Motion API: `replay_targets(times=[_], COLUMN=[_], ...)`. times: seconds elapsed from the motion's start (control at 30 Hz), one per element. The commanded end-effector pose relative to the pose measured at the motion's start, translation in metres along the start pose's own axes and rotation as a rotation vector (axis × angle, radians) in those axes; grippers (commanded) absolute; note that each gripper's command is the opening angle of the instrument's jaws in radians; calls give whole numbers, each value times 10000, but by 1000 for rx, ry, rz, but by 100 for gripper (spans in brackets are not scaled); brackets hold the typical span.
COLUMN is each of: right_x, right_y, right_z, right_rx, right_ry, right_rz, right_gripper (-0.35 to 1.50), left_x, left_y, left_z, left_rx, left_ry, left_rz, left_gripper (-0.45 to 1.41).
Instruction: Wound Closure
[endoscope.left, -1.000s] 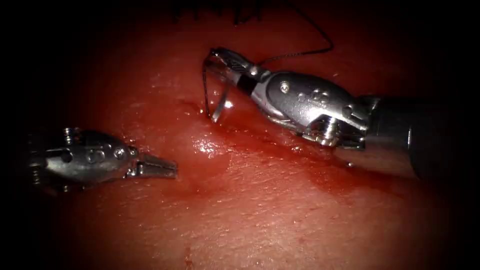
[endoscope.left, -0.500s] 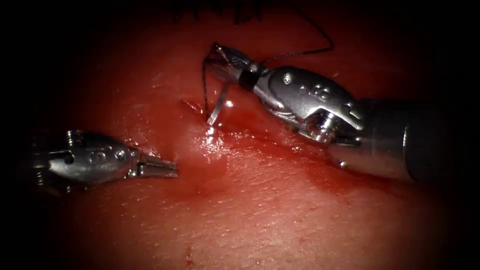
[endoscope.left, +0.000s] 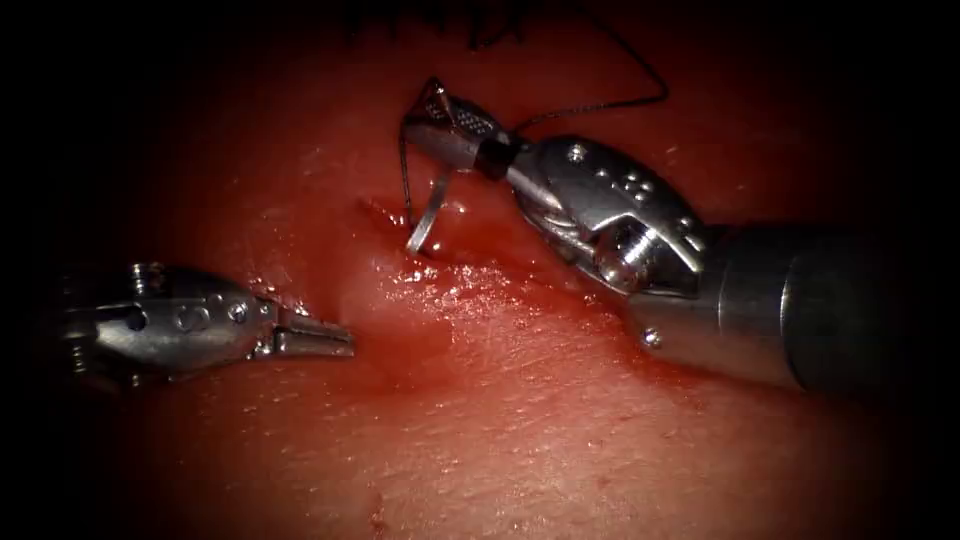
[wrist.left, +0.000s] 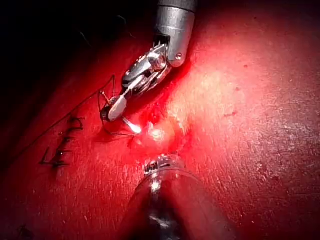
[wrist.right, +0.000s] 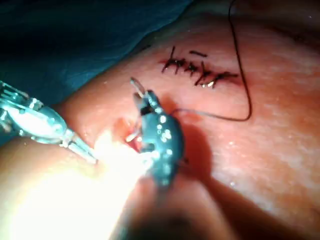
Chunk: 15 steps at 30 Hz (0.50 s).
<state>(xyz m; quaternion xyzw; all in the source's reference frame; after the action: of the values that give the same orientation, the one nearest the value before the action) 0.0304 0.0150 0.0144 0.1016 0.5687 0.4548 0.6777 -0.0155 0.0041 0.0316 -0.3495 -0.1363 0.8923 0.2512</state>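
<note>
My right tool (endoscope.left: 437, 112) comes in from the right, jaws shut on the curved needle (endoscope.left: 428, 212) near its tail end. The needle hangs down from the jaws and its point sits in the tissue (endoscope.left: 520, 430) at the upper end of the cut (endoscope.left: 470, 262). Dark thread (endoscope.left: 610, 103) trails from the jaws up and to the right. Beside the needle's point the tissue bulges on the cut's left side. My left tool (endoscope.left: 325, 337) lies low to the left of the cut, jaws shut on nothing. The left wrist view shows the right tool (wrist.left: 114, 108) over the needle (wrist.left: 131, 126).
A row of earlier dark stitches (endoscope.left: 440, 25) lies beyond the needle, also seen as stitches (wrist.right: 197, 70) with the thread (wrist.right: 244, 95) looping past them. Red fluid (endoscope.left: 420, 340) pools along the cut. Blue drape (wrist.right: 60, 35) borders the tissue.
My right tool has rolled its wrist and shifted slightly up and left, swinging the needle more upright with its point in the tissue; the tissue beside it has bulged. The left tool has barely moved.
</note>
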Motion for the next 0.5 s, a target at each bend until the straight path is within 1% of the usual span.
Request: replay_targets(times=[0.03,0.17,0.2,0.27,0.43,0.5], right_x=[-6,-10,-10,-10,-13,-17], right_y=[-2,-2,-2,-1,-2,-4], right_z=[6,9,10,10,11,13], right_rx=[7,28,43,51,70,90], right_ry=[-2,-3,-5,-7,-3,-9], right_rz=[5,54,101,137,187,253], right_gripper=[-35,-35,-35,-35,-35,-35], left_x=[0,-2,-3,-5,-8,-8], left_y=[1,-1,-2,-2,-1,-1], left_z=[8,6,6,5,7,7], left_rx=[-1,-3,-3,-3,-5,-5], left_ry=[0,0,0,1,1,2], left_rz=[1,3,4,5,12,18], left_gripper=[-45,-45,-45,-45,-45,-45])
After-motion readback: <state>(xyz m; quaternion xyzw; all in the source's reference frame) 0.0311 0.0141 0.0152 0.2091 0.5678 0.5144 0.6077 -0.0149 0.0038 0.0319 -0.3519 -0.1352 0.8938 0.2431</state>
